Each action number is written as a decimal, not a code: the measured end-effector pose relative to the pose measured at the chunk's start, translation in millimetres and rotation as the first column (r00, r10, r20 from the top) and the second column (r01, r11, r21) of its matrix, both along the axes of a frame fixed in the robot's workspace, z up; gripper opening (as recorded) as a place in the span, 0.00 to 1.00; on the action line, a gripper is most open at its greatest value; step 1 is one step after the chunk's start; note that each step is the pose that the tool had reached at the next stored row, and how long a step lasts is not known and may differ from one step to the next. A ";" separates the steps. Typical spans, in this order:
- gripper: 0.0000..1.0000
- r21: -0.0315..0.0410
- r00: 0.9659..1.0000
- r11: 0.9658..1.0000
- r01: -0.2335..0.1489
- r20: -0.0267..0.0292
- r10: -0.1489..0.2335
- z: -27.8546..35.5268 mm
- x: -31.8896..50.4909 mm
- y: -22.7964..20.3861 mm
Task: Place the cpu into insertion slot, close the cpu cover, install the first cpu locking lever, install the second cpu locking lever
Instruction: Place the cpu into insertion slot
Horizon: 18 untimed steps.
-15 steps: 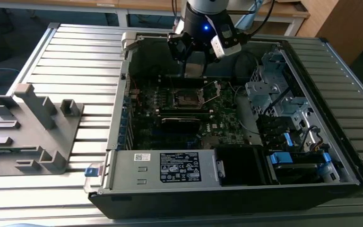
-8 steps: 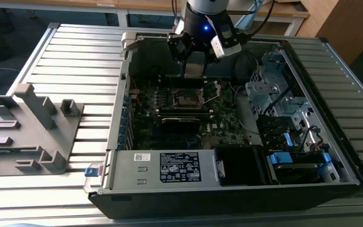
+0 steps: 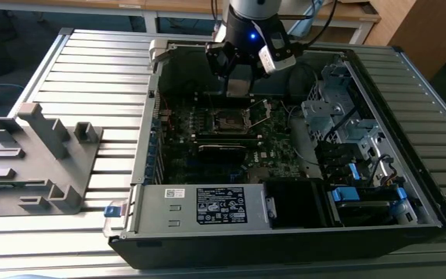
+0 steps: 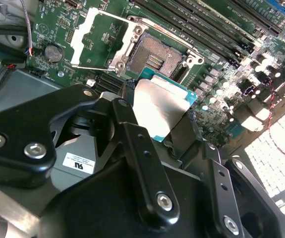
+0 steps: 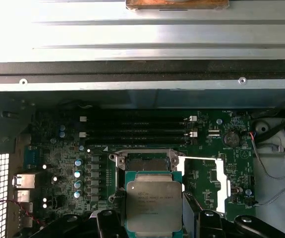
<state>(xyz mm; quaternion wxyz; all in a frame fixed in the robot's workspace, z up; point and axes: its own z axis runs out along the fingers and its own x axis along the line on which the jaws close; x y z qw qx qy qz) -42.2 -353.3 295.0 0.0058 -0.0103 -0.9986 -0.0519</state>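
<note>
One black gripper [image 3: 238, 87] hangs over the far side of the single open black computer case [image 3: 285, 244], which lies on a slatted metal table [image 3: 91, 64]. Its two black fingers [image 4: 127, 129] are pinching one cpu [image 4: 162, 99], a small flat square chip with a dull grey metal top and a green rim, by two opposite edges. In the first wrist view the cpu [image 5: 153, 206] sits between the same two fingers [image 5: 107, 219] of the gripper [image 5: 154, 223]. The chip is held clear of the one green motherboard [image 5: 58, 148], just beside the one insertion slot [image 5: 144, 162], a square black socket in a metal surround, and not in it. The insertion slot [image 4: 154, 57] is bare, with its field of contacts showing. The one cpu cover [image 4: 100, 42], a thin silvery metal square frame with an open window, is flipped open on its hinge and lies beside the slot. The cover [image 5: 216, 181] is on the side where one round silver coin cell [image 5: 230, 138] sits. Along another edge of the slot run long black memory slots [image 5: 137, 126], with two white clips showing at each end. In the exterior view, one grey power supply box [image 3: 215, 206] with a white label fills the near edge of the case. One grey plastic fixture [image 3: 37, 163] stands on the table near the exterior view's left edge.
</note>
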 end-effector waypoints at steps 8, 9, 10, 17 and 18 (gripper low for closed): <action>0.54 0.000 1.000 1.000 0.000 0.000 0.000 -1.5 0.0 0.0; 0.54 0.000 1.000 1.000 0.000 0.000 0.000 -1.6 0.0 0.0; 0.54 0.000 1.000 1.000 0.000 0.000 0.000 -2.0 0.0 0.0; 0.54 0.000 1.000 1.000 0.000 0.000 0.000 -2.3 0.0 0.0; 0.54 0.000 1.000 1.000 0.000 0.000 0.000 -2.9 0.0 0.0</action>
